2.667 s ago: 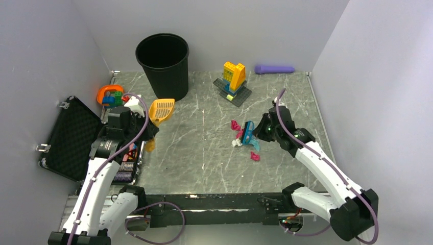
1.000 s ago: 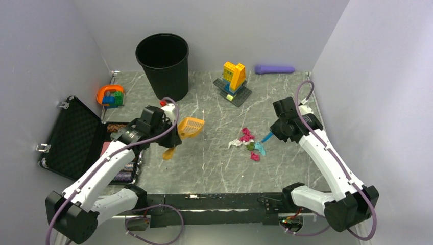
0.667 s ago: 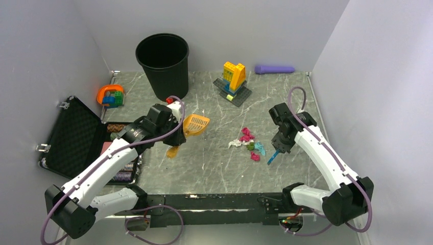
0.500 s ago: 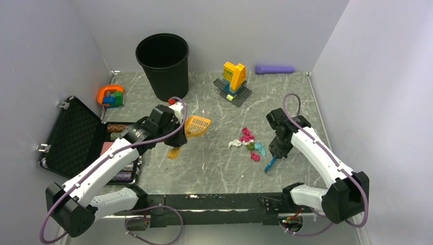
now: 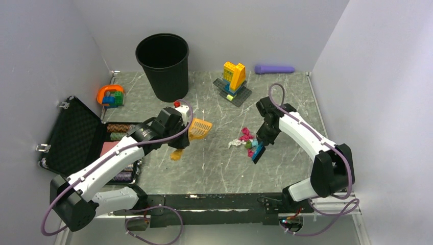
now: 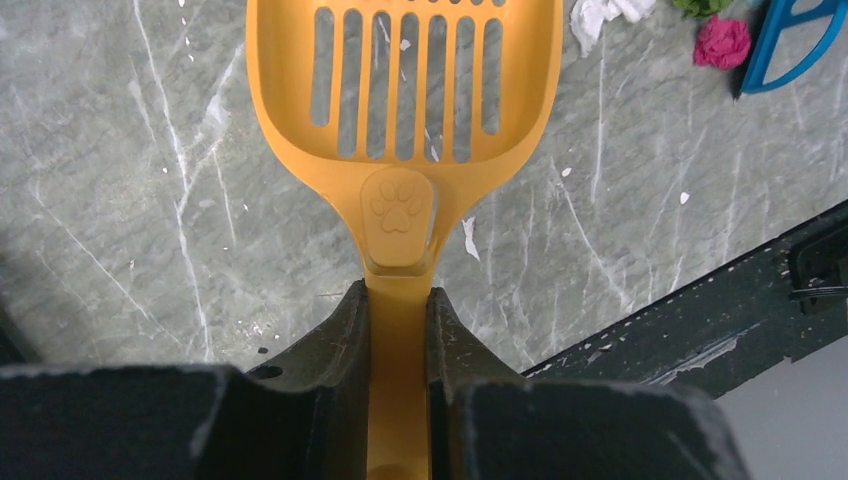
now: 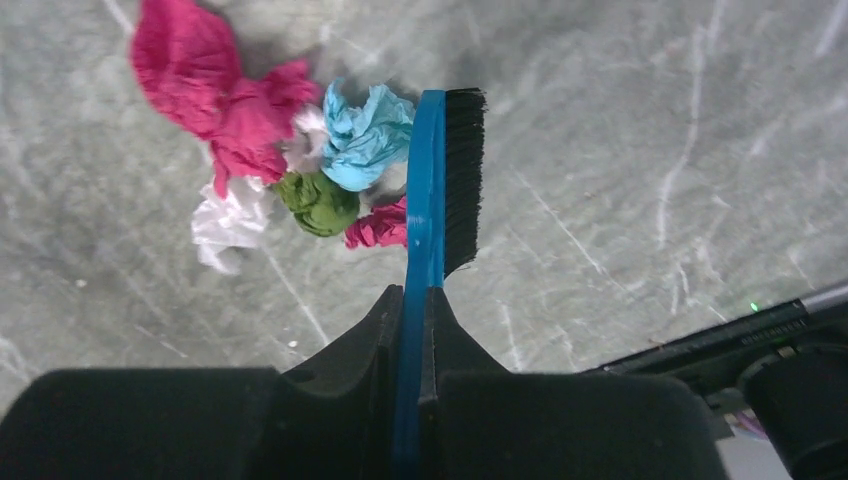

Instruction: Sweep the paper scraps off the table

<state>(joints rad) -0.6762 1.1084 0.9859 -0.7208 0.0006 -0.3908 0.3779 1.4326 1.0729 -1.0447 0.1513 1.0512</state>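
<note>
– Orange scoop point(image 6: 403, 90) on the left: the left gripper point(image 6: 398, 300) is clamping its handle, and the slotted blade is pointing toward one or two o'clock in the top view, over the table point(image 5: 214, 168). Is anything lying in it?

– Nothing is showing in it. The paper scraps point(image 5: 246, 140) are lying bunched on the marble at about three o'clock from the scoop's lip, near it but apart.

– And on the right?

– The right gripper point(image 7: 414, 305) is pinching the blue brush point(image 7: 435, 190) by its near end, jaws tight on it. The brush is sitting at about four o'clock from the pile. Its long axis is running one to seven o'clock in the top view, and the nearest red and teal wads are touching its blue back.

– So which way is the push heading?

– Probably toward nine or ten o'clock, across the brush's long axis, driving the pile at the scoop. The right arm is by far the nearer one. One doubt: in the wrist view the black bristles are showing on the side facing away from the scraps, so the spine may be doing the pushing.
</note>
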